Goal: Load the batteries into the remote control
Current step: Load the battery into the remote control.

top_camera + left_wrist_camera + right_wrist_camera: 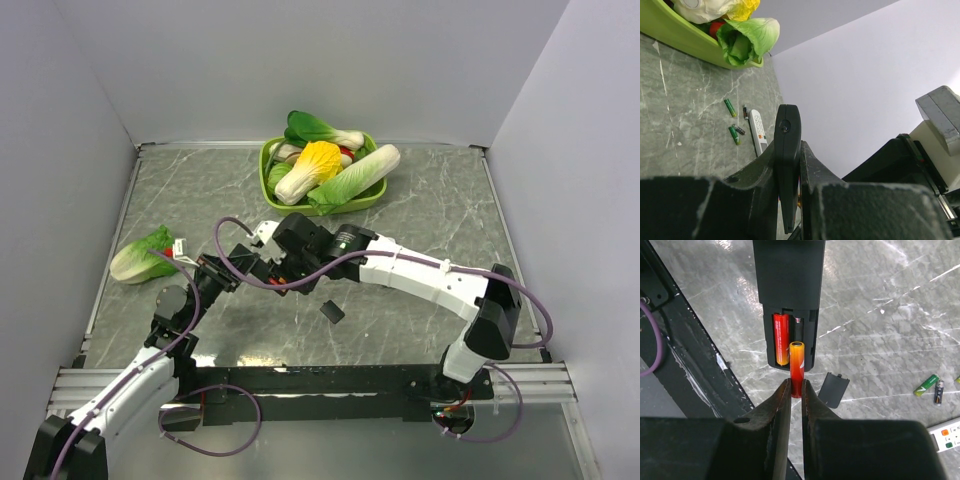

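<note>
My left gripper [788, 152] is shut on the black remote control [787, 145], seen edge-on between its fingers and lifted off the table. In the right wrist view the remote control [788, 295] shows its open battery bay, with one red-orange battery [781, 337] lying in the left slot. My right gripper [795, 386] is shut on the lower end of a second red-orange battery [797, 362]. That battery's top end hangs in front of the bay's empty right slot. Loose green batteries [729, 107] [734, 135] and two dark ones [739, 130] lie on the table.
The small black cover [833, 389] [332, 311] lies on the marble top below the remote. A white remote [758, 131] lies beside the loose batteries. At the back stands a green basket [268, 160] of toy vegetables. A toy lettuce [142, 257] lies at left.
</note>
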### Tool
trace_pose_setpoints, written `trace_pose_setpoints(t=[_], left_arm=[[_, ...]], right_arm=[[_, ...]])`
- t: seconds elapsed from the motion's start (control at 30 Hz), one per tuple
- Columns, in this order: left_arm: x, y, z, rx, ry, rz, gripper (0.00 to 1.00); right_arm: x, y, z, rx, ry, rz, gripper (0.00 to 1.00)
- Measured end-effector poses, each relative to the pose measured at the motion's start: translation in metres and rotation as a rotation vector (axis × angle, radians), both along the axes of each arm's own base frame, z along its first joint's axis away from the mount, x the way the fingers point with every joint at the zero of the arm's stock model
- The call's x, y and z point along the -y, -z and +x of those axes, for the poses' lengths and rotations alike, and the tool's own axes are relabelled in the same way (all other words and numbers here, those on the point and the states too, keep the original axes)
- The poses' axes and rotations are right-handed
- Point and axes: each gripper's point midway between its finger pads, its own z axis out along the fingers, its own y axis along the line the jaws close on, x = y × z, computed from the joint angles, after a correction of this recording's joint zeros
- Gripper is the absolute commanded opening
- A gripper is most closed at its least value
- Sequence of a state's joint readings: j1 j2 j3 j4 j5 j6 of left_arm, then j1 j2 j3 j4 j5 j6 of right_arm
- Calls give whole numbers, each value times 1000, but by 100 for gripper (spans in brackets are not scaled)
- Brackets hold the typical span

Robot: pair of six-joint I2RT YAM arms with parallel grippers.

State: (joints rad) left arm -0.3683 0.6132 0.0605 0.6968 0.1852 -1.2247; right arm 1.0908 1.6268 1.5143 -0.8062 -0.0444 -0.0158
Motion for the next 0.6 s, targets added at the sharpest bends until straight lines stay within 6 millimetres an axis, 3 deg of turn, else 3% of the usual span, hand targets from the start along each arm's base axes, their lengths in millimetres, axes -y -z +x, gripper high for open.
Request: trace_pose_setpoints(t=[0.6], left_arm=[[-1, 0, 0, -7, -4, -26, 1]], right_arm=[[-9, 3, 3, 4, 1, -36, 0]])
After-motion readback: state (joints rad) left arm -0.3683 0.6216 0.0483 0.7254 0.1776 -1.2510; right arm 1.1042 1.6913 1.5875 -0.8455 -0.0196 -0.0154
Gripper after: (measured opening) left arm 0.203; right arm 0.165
